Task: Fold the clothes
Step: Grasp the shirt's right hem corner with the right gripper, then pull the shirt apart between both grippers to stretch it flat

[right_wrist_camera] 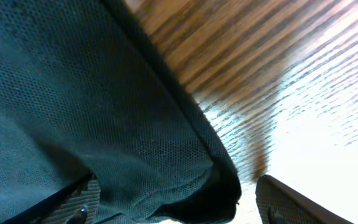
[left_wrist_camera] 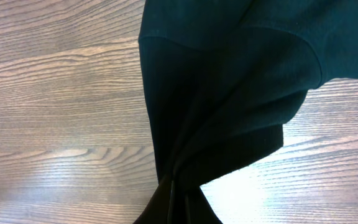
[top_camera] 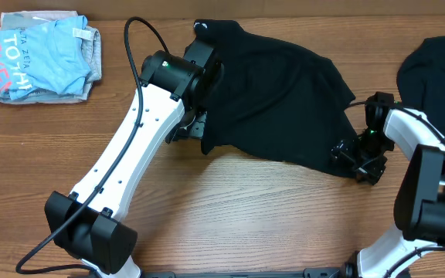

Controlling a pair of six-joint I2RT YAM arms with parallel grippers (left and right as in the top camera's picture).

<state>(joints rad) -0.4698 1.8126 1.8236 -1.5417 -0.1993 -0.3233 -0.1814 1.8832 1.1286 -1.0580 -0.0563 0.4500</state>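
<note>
The black T-shirt [top_camera: 276,93] lies rumpled on the table [top_camera: 246,224], its left edge clenched in the left gripper [top_camera: 194,123]. The right gripper [top_camera: 358,158] stands released, fingers astride the shirt's right hem. White print on the folded light blue shirt [top_camera: 41,58] partly reads "ZETA".

L arm [top_camera: 130,145]: white links, black joint housings, black cable [top_camera: 127,42] looping off the wrist end. R arm [top_camera: 408,130]: same white/black build, thin cable [top_camera: 431,131] along link, black end effector [top_camera: 356,161].

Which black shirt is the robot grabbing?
The black shirt in the middle: the left gripper is pinching its edge. The other black shirt, at the right edge, is in no gripper.
</note>
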